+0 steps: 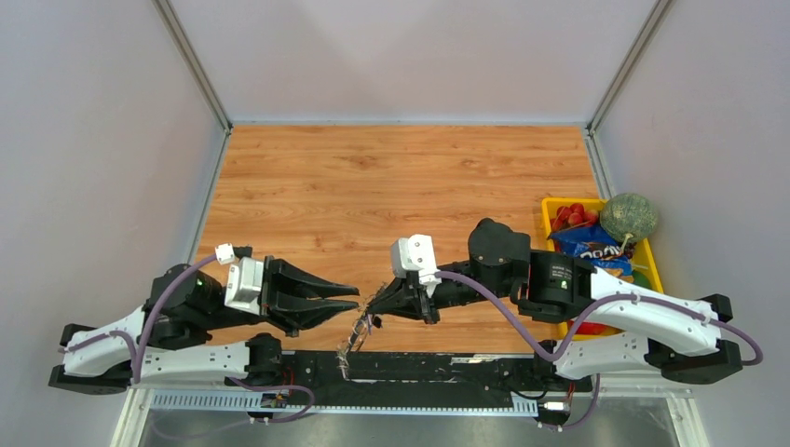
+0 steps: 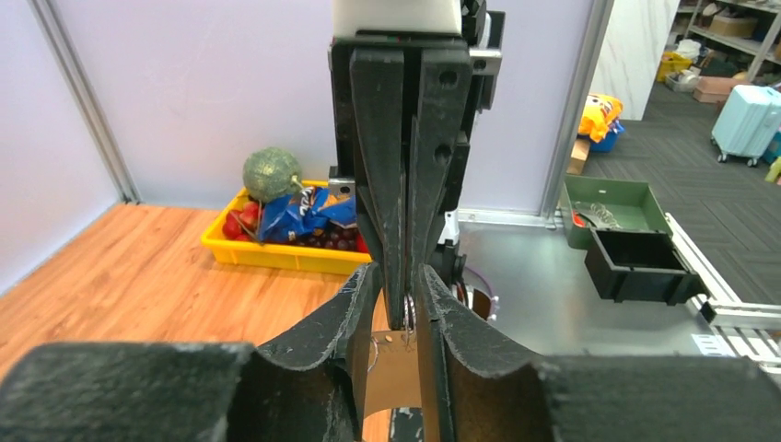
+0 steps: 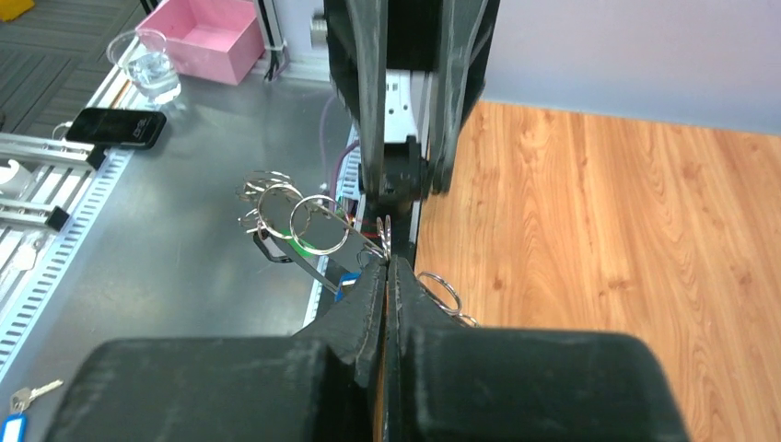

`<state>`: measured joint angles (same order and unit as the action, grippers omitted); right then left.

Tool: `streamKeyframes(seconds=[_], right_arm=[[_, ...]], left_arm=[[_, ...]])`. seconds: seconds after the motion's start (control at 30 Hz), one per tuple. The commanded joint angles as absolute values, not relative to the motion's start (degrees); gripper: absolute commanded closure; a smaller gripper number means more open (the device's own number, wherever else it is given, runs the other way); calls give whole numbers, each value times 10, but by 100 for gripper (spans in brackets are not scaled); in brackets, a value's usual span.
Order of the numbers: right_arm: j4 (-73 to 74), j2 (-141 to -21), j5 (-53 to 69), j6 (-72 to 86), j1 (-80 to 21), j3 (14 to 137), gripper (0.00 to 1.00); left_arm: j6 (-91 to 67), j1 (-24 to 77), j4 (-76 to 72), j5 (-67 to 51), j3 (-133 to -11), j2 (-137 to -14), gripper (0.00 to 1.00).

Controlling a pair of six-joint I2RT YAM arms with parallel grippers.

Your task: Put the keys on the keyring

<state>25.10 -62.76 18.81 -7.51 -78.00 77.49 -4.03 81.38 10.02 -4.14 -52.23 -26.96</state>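
At left, the left gripper (image 1: pixel 357 298), fingers slightly spread, flanking the other gripper's tip; just right of it, the right gripper (image 1: pixel 374 305), fingers pressed together, pinching the keyring (image 3: pixel 384 238) edge-on above the near edge of the table (image 1: pixel 401 186); the keyring's small rings bunched and dangling beside those fingertips; far right, a yellow tray (image 1: pixel 655 270) of food.

The thin silvery metal keyring (image 3: pixel 385 235) stands edge-on, pinched in the right gripper (image 3: pixel 387 265)'s fingertips, small metal rings (image 3: pixel 308 261) seemingly dangling just left of them.
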Motion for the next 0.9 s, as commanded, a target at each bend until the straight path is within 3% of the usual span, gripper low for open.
streamKeyframes(seconds=[0.0,0.37,0.87], right_arm=[[287,-633,198,-70,-785,819,100],[391,-675,192,-74,-785,879,100],[466,-727,178,-79,-786,939,100]], left_arm=[[-68,815,169,-34,-574,-281,68],[-99,815,261,-31,-624,-328,61],[-115,815,332,-32,-656,-368,61]])
